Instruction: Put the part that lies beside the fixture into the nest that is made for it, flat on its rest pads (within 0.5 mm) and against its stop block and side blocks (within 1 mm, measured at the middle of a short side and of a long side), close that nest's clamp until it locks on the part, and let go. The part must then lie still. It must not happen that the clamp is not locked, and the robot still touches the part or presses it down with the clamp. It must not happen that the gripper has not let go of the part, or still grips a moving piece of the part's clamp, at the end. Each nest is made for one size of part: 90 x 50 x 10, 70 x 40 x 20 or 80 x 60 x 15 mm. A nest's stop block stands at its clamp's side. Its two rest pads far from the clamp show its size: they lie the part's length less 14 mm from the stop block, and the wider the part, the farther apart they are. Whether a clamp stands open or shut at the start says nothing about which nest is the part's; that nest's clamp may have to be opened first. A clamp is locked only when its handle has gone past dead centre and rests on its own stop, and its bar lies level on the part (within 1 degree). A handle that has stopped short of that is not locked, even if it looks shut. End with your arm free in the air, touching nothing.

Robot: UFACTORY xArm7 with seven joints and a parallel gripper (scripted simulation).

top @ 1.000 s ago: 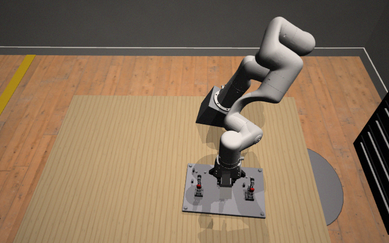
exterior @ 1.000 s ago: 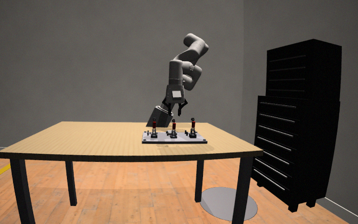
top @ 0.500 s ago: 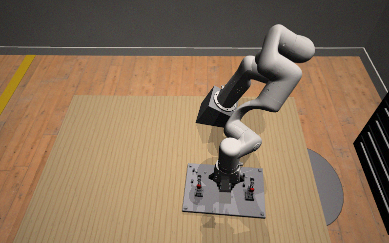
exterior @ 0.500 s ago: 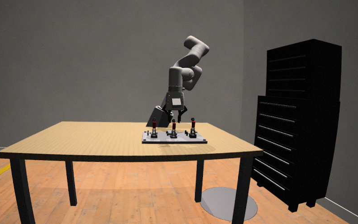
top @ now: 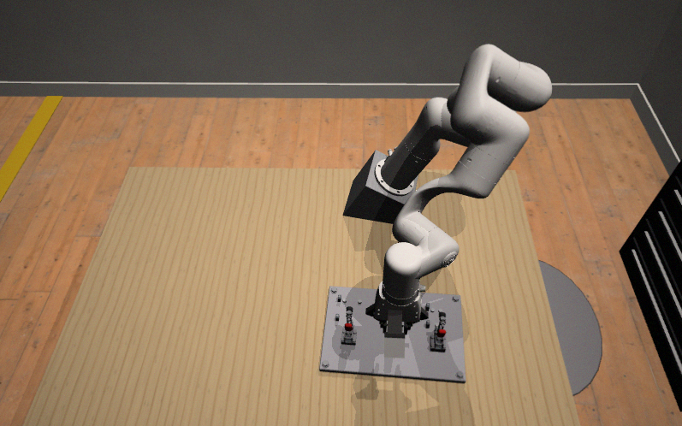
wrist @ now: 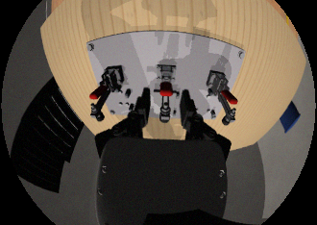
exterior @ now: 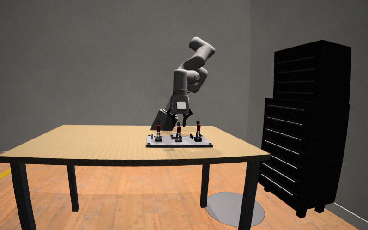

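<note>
The grey board (top: pixel 385 364) (exterior: pixel 168 146) (wrist: pixel 144 46) with three red handles (top: pixel 348 327) (exterior: pixel 178 129) (wrist: pixel 166 88) sits on the table (top: pixel 200 291) (exterior: pixel 93 145) (wrist: pixel 67 68). Behind the handles, the gripper (top: pixel 395 327) (exterior: pixel 179 125) (wrist: pixel 165 96) hangs partly open, with nothing in it. I can't tell where the block is.

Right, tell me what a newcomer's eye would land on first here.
Probably the big pale arm, bent over a wooden table. Next, three red clamp handles on the grey plate below its pincer, then the tall black cabinet standing beyond the table's side.
</note>
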